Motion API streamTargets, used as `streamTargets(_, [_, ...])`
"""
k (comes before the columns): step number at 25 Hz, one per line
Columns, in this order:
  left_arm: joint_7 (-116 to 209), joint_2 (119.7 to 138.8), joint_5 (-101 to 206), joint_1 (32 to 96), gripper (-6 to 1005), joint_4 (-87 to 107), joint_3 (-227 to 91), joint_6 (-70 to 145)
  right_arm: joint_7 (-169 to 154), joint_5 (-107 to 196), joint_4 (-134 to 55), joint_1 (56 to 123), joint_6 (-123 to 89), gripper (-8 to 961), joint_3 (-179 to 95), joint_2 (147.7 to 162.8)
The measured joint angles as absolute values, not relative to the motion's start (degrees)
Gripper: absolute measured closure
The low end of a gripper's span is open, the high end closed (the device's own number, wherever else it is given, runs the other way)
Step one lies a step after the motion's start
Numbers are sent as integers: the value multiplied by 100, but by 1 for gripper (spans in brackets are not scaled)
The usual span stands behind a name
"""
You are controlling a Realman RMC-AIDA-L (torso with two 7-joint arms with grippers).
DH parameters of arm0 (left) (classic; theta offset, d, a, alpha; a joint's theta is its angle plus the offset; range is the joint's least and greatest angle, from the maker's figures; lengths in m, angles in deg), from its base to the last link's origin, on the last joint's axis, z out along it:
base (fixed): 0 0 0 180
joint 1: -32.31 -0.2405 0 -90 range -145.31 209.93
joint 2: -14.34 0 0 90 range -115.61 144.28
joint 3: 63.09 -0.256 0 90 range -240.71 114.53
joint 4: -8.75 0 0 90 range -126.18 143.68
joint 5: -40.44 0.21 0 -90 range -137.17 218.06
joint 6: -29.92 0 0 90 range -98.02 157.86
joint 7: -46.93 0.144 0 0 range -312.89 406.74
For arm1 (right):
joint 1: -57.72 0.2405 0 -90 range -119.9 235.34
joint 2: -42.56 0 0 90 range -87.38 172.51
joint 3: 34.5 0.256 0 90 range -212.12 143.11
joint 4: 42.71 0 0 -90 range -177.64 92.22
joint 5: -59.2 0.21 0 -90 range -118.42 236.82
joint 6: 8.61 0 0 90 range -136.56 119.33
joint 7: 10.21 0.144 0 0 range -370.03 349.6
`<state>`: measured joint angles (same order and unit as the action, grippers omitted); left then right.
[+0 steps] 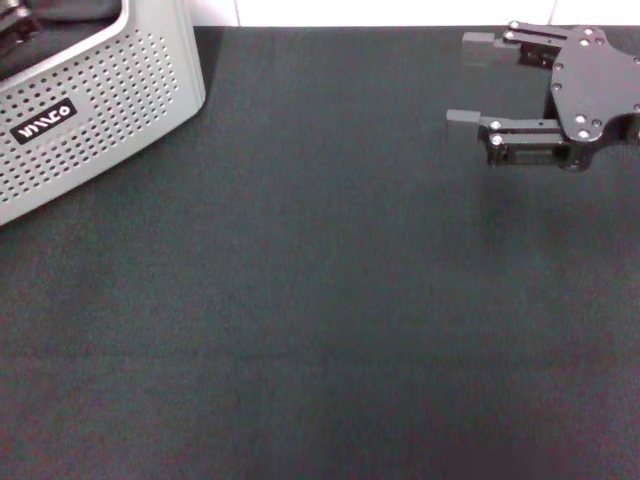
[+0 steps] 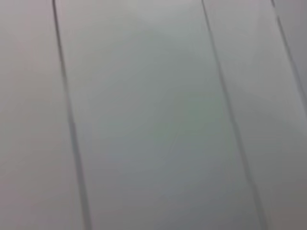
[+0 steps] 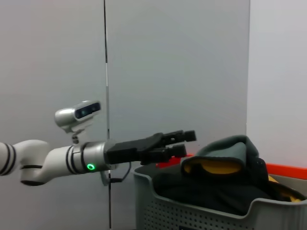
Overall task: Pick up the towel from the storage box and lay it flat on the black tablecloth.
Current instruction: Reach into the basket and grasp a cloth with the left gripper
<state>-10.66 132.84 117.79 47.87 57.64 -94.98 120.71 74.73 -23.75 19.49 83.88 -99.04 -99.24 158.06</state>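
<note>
Towel bunched, no clear axis, in storage box at 10 o'clock; right tool spread at 2 o'clock, left tool open over box.

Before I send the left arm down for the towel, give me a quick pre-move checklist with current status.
1. Towel in the storage box: ok, crumpled on top of dark cloth, its yellow face showing.
2. Left claw positioned: ok, held above the box rim, beside the pile, not touching it.
3. Left claw fingers spread for a grasp: ok, they sit wide apart.
4. Right claw out of the way: ok, open and empty over the far right of the black tablecloth.
5. Laying area: ok, the cloth in the head view is bare.
</note>
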Motion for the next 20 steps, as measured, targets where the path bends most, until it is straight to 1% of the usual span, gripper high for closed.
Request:
streamTargets(3, [-337, 13431, 11671, 4668, 124, 5763, -9192, 12071, 7469, -2377, 1936, 8425, -9845, 186, -9926, 15806])
streamTargets(5, [-38, 13456, 11487, 4581, 124, 5661, -9114, 12067, 7469, -2377, 1919, 8450, -9832, 186, -9933, 15806])
streamTargets(8, [513, 13436, 11079, 4511, 124, 5251, -9042, 12053, 7469, -2381, 1890, 8474, -9828, 187, -9936, 15806])
streamTargets(12, [1586, 13455, 10735, 4524, 124, 4618, -8978, 12039, 7468, -2428, 1881, 8519, -9826, 189, -9944, 15815])
streamTargets(20, [3125, 13454, 10452, 4874, 125, 3477, -8976, 12014, 7469, -2439, 1879, 8537, -9825, 192, -9971, 15826])
